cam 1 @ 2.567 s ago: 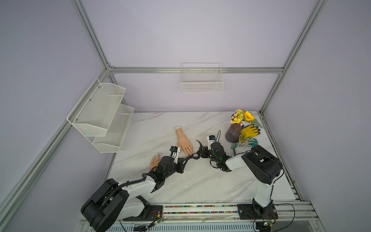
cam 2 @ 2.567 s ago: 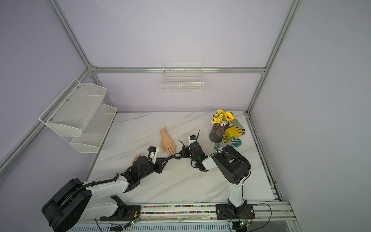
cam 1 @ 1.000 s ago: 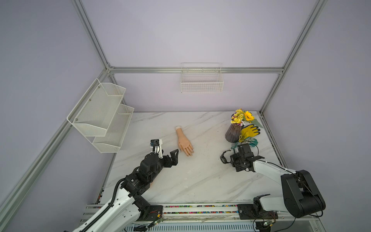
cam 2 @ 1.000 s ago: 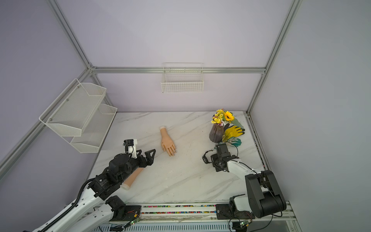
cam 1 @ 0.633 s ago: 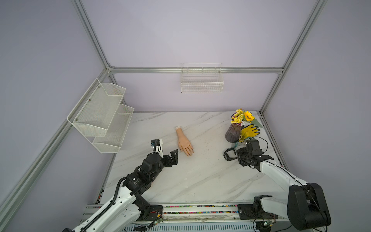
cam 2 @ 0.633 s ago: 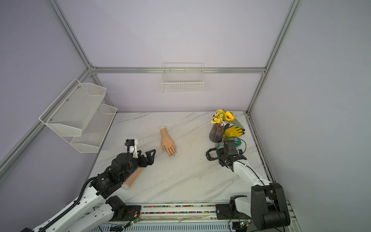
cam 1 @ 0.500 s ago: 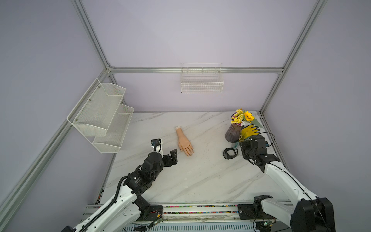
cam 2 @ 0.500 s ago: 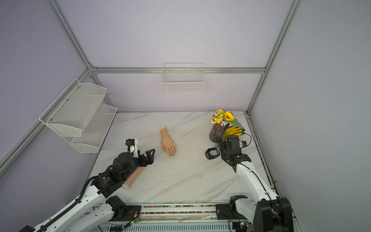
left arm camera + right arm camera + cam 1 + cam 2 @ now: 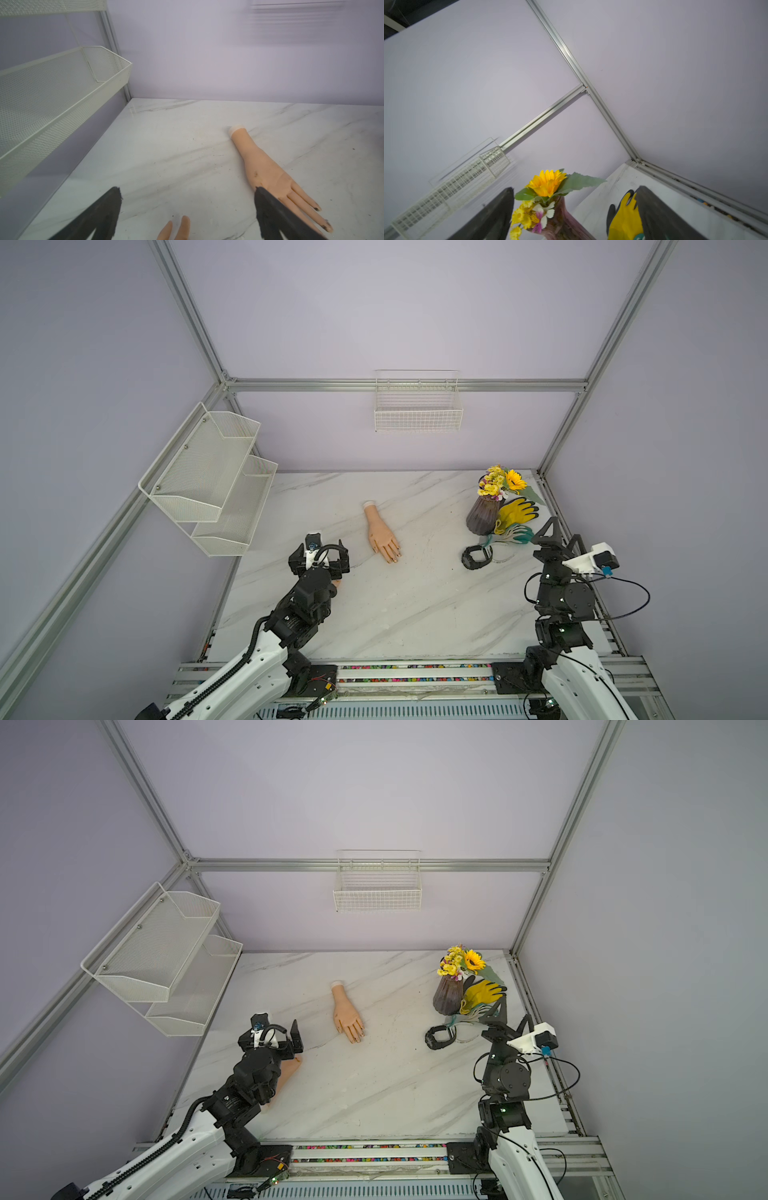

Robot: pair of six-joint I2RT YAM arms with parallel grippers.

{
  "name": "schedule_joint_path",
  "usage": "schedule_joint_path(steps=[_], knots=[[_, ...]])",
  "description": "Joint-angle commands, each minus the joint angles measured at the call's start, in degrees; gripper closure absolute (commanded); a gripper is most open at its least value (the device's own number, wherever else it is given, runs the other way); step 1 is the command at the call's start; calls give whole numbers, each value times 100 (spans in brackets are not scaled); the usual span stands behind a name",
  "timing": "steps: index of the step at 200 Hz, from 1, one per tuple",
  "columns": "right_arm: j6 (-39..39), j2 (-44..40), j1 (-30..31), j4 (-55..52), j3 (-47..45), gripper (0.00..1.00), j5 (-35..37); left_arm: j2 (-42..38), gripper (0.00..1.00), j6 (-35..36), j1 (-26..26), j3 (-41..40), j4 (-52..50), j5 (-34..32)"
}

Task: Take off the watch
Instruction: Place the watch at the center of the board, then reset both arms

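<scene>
The black watch (image 9: 477, 557) lies on the worktop (image 9: 415, 605) toward its right edge, just in front of the vase (image 9: 481, 517) and well apart from the dummy hand (image 9: 382, 536) at the middle. The right gripper (image 9: 563, 531) hangs near that edge, fingers spread and empty. The left gripper (image 9: 320, 556), toward the left edge, is spread too, holding nothing.

From centre to 6 o'clock the surface (image 9: 415, 614) lies bare, a wide lane. At 11 o'clock of centre lies a mannequin hand (image 9: 381, 533). From 2 to 3 o'clock a vase (image 9: 481, 519), gloves (image 9: 516, 511) and the watch (image 9: 476, 557) crowd together. A second mannequin hand (image 9: 286, 1071) lies at 8 o'clock. A mesh shelf (image 9: 208, 477) juts from the wall at the 10 o'clock edge.
</scene>
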Motion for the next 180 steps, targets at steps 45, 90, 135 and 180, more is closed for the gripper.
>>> schedule_joint_path(steps=[45, 90, 135, 180], knots=[[-1336, 3440, -360, 4468, -188, 3, -538, 1063, 0, 1162, 1293, -608, 2662, 55], [-1853, 5522, -573, 6243, 243, 3, -1427, 2691, 0, 810, 2404, -926, 4294, 1283], [-1590, 6136, -948, 5717, 797, 3, -1727, 3775, 0, 526, 3156, -334, 4410, 2559], [-1596, 6100, -903, 5563, 879, 3, -1585, 4923, 0, 49, 3757, -77, 4853, 3631]])
